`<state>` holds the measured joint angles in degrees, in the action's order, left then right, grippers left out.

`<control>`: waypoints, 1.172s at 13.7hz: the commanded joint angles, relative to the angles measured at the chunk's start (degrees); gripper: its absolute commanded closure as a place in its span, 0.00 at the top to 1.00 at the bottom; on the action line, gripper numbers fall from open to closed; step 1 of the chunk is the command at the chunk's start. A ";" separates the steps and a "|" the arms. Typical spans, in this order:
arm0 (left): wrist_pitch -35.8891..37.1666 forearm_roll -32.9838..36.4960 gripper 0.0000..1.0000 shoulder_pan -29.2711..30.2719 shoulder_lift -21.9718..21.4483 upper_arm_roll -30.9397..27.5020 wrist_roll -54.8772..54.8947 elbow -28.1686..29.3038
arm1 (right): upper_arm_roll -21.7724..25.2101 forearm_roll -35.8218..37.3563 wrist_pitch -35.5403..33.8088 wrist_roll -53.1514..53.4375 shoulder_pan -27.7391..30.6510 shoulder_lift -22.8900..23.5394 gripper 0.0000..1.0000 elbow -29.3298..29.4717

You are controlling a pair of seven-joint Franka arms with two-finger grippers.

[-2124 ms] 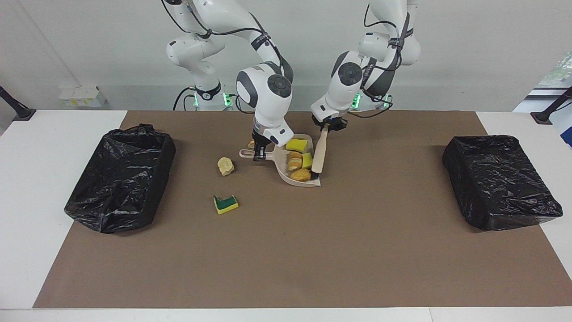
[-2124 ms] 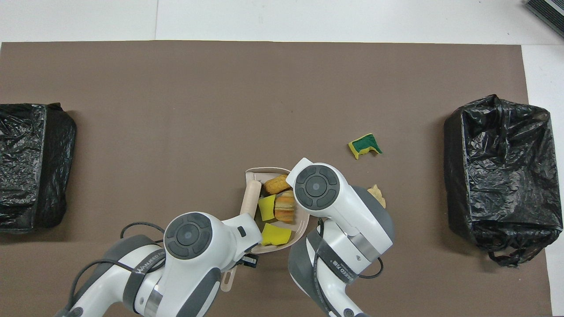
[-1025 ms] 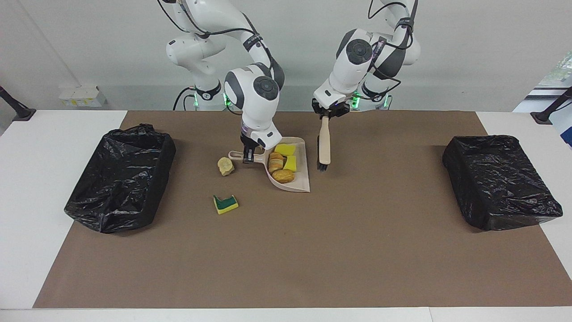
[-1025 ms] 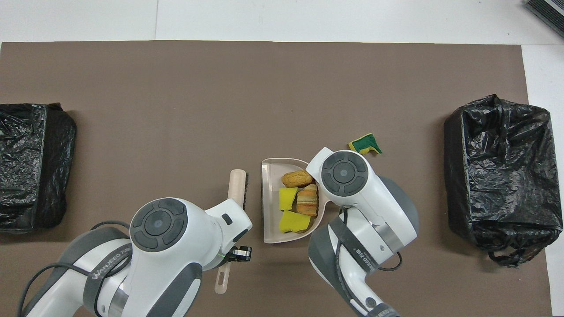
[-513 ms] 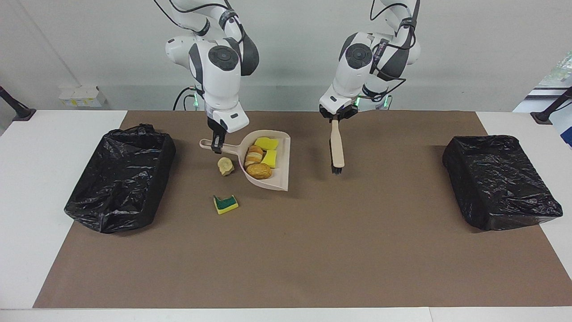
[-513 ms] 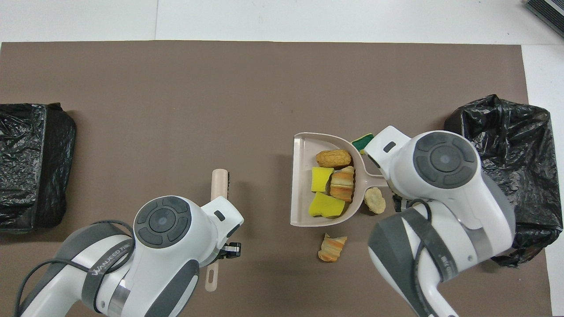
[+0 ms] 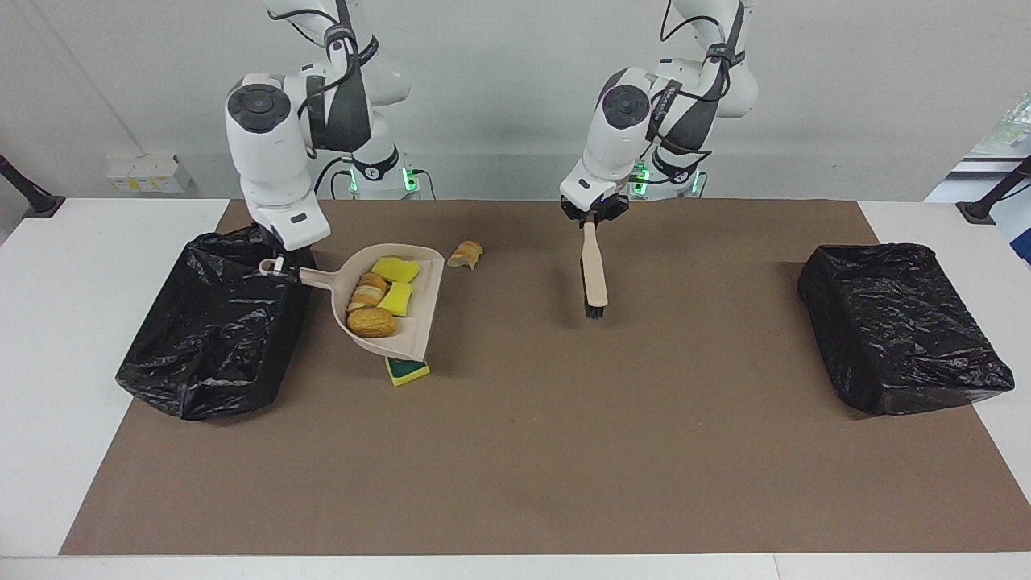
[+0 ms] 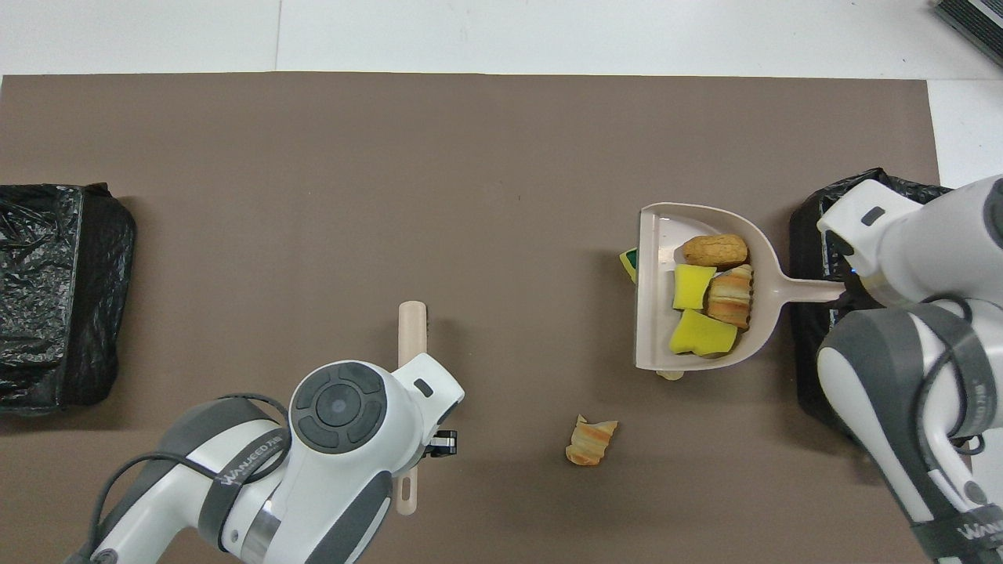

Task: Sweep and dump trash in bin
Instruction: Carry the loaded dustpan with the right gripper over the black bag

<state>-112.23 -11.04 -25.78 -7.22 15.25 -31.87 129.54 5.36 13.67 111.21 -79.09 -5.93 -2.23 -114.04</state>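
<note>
Trash (image 7: 380,294) partly hidden under dustpan (image 7: 419,318)

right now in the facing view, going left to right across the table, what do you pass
black bin bag at the right arm's end → right gripper on the dustpan handle → dustpan carrying scraps → loose crusty chunk → brush hanging from the left gripper → second black bin bag

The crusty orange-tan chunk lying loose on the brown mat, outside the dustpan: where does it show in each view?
Facing view: the chunk lies on the mat above and right of the dustpan, near the picture's upper middle.
Overhead view: the chunk lies below and left of the dustpan, in the lower middle.
Shared landmark: the dustpan with its yellow sponge pieces; the chunk is nearer to the robots than the dustpan.
</note>
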 commanded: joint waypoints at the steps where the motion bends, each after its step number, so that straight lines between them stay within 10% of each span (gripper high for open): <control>1: -1.67 1.11 0.00 -8.29 -0.42 -0.40 -9.93 2.11 | -0.61 1.71 1.37 -6.84 5.38 0.56 0.00 1.80; 8: -11.34 1.02 0.00 -18.34 -2.10 -0.31 -17.61 10.46 | -0.52 13.02 4.27 -9.59 18.31 0.65 0.00 3.64; 16: -13.81 0.06 0.02 -18.70 -1.75 -0.31 -17.35 12.49 | -1.13 38.78 1.13 -9.06 18.93 -0.23 0.00 3.47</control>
<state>-124.44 -10.96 -43.85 -7.02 15.65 -48.77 139.95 5.27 48.24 114.70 -87.35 13.06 -2.15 -111.03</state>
